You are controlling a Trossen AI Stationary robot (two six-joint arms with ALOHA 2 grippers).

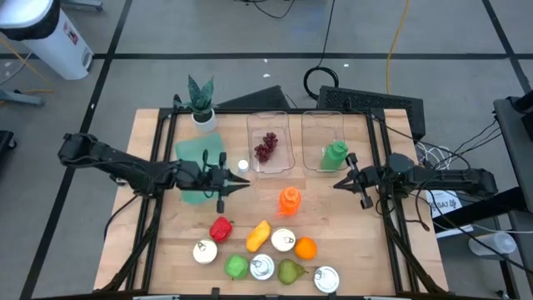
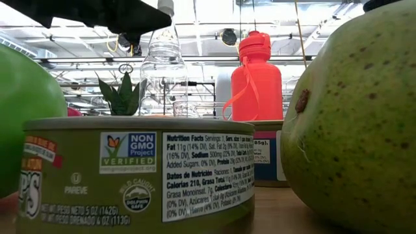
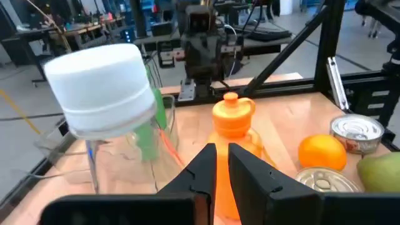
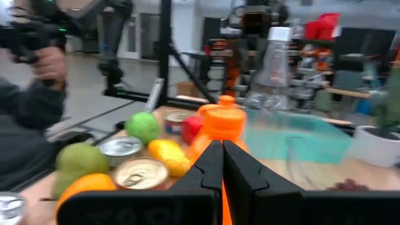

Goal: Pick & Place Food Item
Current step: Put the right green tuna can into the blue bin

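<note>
Loose food lies at the table's near side: a red pepper (image 1: 221, 227), a yellow piece (image 1: 259, 235), an orange (image 1: 306, 247), a green apple (image 1: 237, 267) and a pear (image 1: 290, 271). Purple grapes (image 1: 266, 147) lie in the left clear bin (image 1: 271, 125). My left gripper (image 1: 243, 185) is shut and empty. It hovers level beside a clear white-capped bottle (image 3: 103, 94) and points at the orange bottle (image 1: 289, 200). My right gripper (image 1: 337, 184) is also shut and empty. It hovers at the table's right and points at the same orange bottle (image 4: 224, 122).
Several tin cans (image 1: 283, 240) stand among the food. A green bottle (image 1: 336, 155) lies in the right clear bin. A teal sheet (image 1: 200, 158) and a potted plant (image 1: 201, 100) are at the far left. Black frame posts (image 1: 379, 158) run along both sides.
</note>
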